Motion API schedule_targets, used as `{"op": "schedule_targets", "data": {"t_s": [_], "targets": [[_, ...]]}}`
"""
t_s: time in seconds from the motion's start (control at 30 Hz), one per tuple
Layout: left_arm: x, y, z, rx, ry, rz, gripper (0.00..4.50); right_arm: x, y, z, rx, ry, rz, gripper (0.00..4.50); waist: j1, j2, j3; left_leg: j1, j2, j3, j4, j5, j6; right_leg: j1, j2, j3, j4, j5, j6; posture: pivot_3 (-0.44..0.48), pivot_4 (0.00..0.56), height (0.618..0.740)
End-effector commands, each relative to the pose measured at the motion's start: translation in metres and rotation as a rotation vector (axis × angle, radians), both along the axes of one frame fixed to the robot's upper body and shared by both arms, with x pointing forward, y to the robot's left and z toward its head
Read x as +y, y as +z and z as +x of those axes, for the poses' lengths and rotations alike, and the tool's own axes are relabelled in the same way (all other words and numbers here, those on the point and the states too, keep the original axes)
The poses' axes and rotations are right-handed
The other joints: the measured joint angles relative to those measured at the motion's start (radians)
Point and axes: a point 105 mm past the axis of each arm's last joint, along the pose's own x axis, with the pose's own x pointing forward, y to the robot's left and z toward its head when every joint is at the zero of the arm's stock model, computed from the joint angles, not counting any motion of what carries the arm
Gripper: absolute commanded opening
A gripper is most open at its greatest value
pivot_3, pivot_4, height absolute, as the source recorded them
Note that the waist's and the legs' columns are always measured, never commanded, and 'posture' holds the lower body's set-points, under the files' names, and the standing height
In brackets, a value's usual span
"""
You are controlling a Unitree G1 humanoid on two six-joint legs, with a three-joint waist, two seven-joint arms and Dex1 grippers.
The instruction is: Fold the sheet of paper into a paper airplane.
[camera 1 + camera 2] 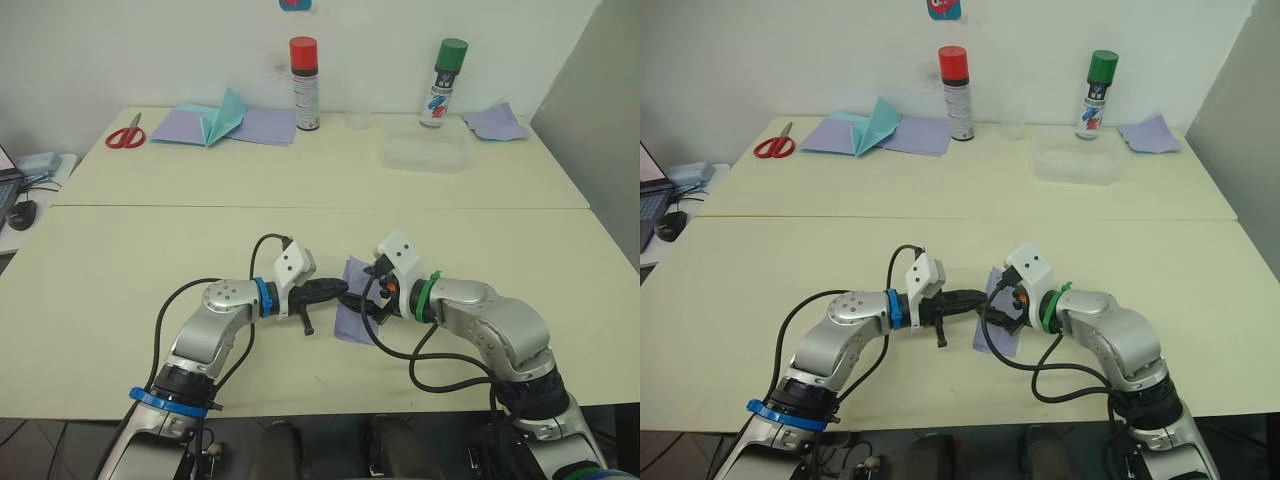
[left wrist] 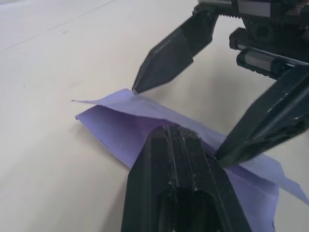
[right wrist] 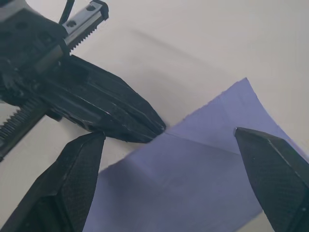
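Cream counter (image 1: 120,270), near centre: sheet of paper (image 1: 354,312) half-folded. My left end effector (image 1: 338,291) clenched, pinching sheet's edge; my right end effector (image 3: 169,179) released, straddling sheet, likely steadying it.

Thin matt lavender sheet of paper (image 3: 203,159) with creases; black, finely textured plastic fingers (image 3: 270,174); smooth matt cream table (image 1: 150,260).
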Motion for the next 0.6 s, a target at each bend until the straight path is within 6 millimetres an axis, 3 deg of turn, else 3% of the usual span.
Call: {"op": "schedule_targets", "data": {"t_s": [0.03, 0.6], "targets": [[-0.015, 0.004, -0.007, -0.006, -0.077, -0.021, 0.0, -0.005, 0.02, 0.0, -0.057, -0.014, 0.02, 4.46, 0.0, 0.0, 0.0, 0.0, 0.0, 0.0, 0.0, 0.0, 0.0, 0.0, 0.0, 0.0, 0.0, 0.0, 0.0, 0.0, 0.15, 0.74], [-0.041, 0.008, -0.011, 0.006, -0.165, -0.061, 0.0, -0.026, 0.006, -0.013, -0.029, -0.07, -0.1, 4.46, 0.0, 0.0, 0.0, -0.003, 0.0, -0.001, 0.002, 0.0, 0.0, -0.001, 0.001, 0.0, -0.001, 0.001, 0.001, 0.0, 0.15, 0.74]]}}
